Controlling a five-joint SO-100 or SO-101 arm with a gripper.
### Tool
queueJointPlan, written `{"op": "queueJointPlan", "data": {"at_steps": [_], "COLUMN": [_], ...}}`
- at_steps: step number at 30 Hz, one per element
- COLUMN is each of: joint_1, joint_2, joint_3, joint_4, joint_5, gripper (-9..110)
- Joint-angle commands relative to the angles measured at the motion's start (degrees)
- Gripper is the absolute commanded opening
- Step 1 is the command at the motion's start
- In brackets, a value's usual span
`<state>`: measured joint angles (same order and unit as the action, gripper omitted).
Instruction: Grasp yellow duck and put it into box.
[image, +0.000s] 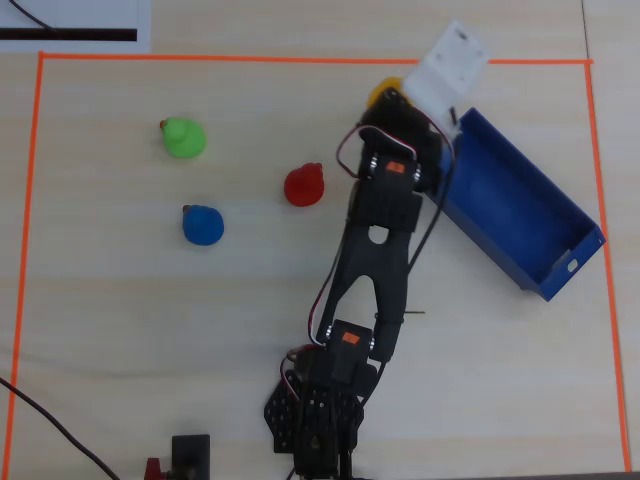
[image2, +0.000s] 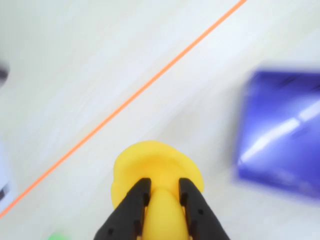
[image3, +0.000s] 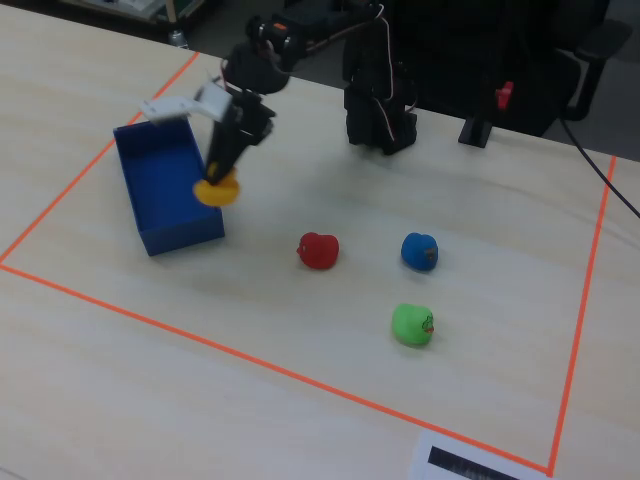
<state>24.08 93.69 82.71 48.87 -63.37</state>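
- Yellow rubber is pinched tight: the yellow duck (image2: 155, 175) sits between the two black fingers (image2: 131, 210) of the gripper (image2: 161, 192) in the wrist view, jaws clenched on its body.
- In the fixed view the yellow duck (image3: 216, 191) hangs in the air at the tip of the gripper (image3: 219, 180), clear of the tabletop and just beside the near-right wall of the box (image3: 158, 185).
- It is beside the box, not inside it; whether it overlaps the rim from this angle is hard to tell.
- From overhead, only a sliver of the yellow duck (image: 381, 92) peeks out from under the arm (image: 380, 230), up near the orange tape line (image: 250, 59) at the top of the marked area.
- The box (image: 520, 205) lies diagonally to the right of the arm in the overhead view, blue and open-topped, with a small white mark at its lower right end.
- In the wrist view the box (image2: 282, 140) is a blurred blue shape off to the right, with the tape line (image2: 140, 92) running diagonally behind the duck.
- Three other toys rest on the table, well apart from the gripper: a red duck (image: 304, 185), a green duck (image: 183, 138) and a blue duck (image: 202, 224).
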Motion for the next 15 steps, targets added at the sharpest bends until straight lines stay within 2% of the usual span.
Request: {"op": "queueJointPlan", "data": {"at_steps": [1, 7, 15], "joint_1": [9.6, 17.3, 19.5], "joint_2": [3.8, 4.2, 4.0], "joint_3": [2.5, 12.7, 25.8], "joint_4": [-7.1, -20.0, -33.0], "joint_5": [-5.4, -12.5, -17.1], "gripper": [0, 0, 0]}}
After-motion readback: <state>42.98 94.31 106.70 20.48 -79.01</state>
